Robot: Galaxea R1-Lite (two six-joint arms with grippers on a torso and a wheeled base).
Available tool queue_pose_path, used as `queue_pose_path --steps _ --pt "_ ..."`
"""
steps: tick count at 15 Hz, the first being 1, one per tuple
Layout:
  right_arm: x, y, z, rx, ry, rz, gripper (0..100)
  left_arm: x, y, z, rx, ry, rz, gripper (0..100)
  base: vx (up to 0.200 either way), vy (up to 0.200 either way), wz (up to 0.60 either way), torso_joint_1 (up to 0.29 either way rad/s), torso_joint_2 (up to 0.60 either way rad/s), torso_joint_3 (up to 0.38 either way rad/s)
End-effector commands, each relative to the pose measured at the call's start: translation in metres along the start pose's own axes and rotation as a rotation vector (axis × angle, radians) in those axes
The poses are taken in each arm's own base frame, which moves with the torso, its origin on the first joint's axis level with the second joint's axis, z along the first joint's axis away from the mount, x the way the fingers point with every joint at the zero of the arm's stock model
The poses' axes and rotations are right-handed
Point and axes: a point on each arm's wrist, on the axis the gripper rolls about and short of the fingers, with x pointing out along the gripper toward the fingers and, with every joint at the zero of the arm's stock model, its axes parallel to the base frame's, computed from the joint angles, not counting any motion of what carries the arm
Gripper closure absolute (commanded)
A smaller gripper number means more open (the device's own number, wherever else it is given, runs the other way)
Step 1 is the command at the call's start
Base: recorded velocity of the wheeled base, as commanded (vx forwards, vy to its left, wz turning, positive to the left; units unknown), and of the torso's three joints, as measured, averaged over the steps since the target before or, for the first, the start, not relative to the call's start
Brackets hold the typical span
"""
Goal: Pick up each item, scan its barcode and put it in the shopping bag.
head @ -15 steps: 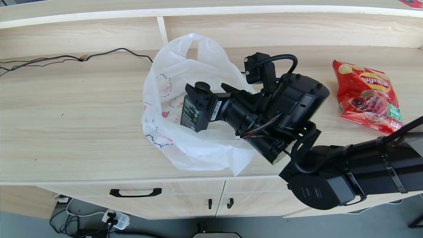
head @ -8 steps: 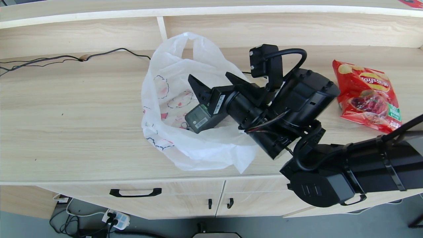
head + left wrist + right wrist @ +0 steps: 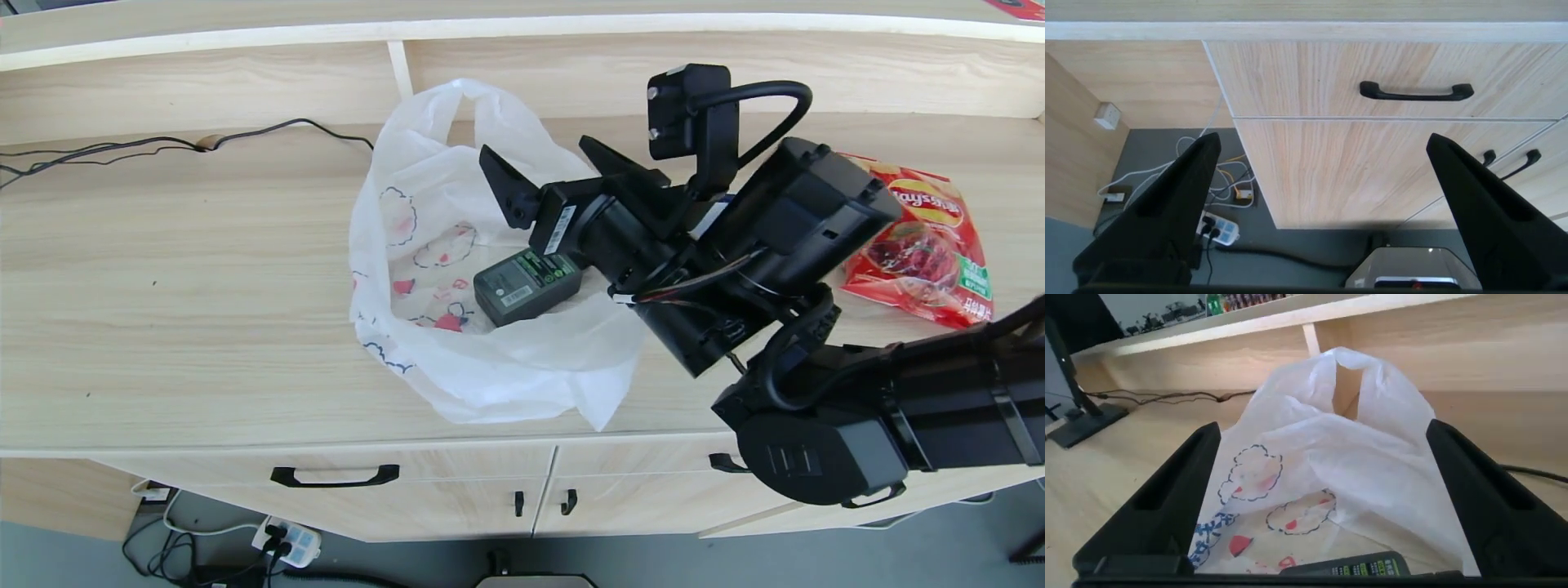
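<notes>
A white plastic shopping bag [image 3: 424, 245] with cartoon prints lies open on the wooden counter [image 3: 163, 286]. A dark box with a barcode label [image 3: 526, 286] lies flat inside it. My right gripper [image 3: 543, 159] hovers open just above and to the right of the box, holding nothing. In the right wrist view the bag [image 3: 1331, 449] spreads between the open fingers of that gripper [image 3: 1321, 433], and the box's top edge [image 3: 1364, 565] shows low down. A red bag of chips [image 3: 922, 237] lies on the counter at the far right. My left gripper [image 3: 1323, 143] is open in front of the counter, facing the drawer fronts.
Black cables [image 3: 163, 145] run along the counter's back left. A raised shelf with a divider [image 3: 398, 73] backs the counter. Drawers with black handles [image 3: 335, 475] sit under the front edge; one handle [image 3: 1417, 91] faces the left gripper. A power strip [image 3: 286, 543] lies on the floor.
From the already open right gripper, the box dropped flat into the bag. The gripper then rose and drew back to the right.
</notes>
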Motion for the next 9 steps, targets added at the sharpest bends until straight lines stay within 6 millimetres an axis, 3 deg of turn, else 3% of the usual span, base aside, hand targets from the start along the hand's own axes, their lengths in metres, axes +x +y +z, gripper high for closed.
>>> queue_pose_path --steps 1,4,9 --pt "-0.012 -0.001 0.022 -0.105 -0.048 0.001 0 0.0 0.0 0.0 -0.008 0.0 0.0 0 0.0 0.0 0.0 0.0 0.0 0.0" --pt "-0.043 0.025 0.028 -0.142 -0.046 0.069 0 0.0 0.0 0.0 -0.005 0.0 0.0 0 0.0 0.0 0.0 0.0 0.0 0.0" --pt "-0.067 0.038 0.025 -0.154 0.004 0.129 0 0.0 0.0 0.0 -0.012 0.002 0.002 0 0.0 0.0 0.0 0.0 0.0 0.0"
